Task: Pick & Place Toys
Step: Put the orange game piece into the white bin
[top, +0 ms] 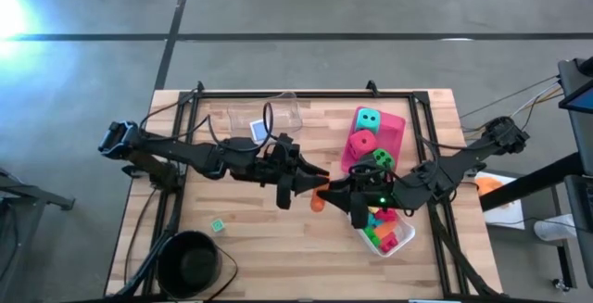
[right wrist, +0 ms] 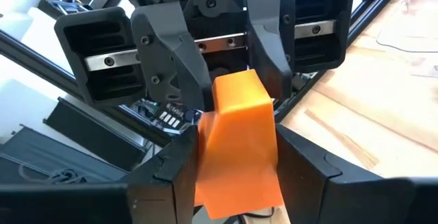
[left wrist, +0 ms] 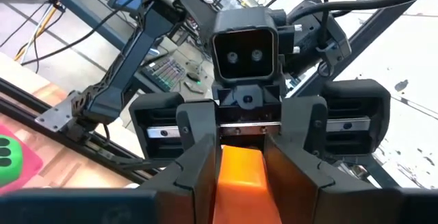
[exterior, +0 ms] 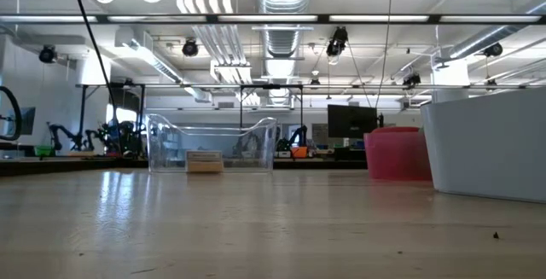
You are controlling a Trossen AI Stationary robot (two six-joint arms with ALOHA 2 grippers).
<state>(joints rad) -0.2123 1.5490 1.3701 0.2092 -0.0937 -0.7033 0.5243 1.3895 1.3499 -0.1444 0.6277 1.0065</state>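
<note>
Wooden table (top: 278,238), no legible writing.

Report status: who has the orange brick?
Both grippers, left and right, meet mid-table, fingers of each on the orange brick. Handover under way, brick off the table. Nothing in the way.
</note>
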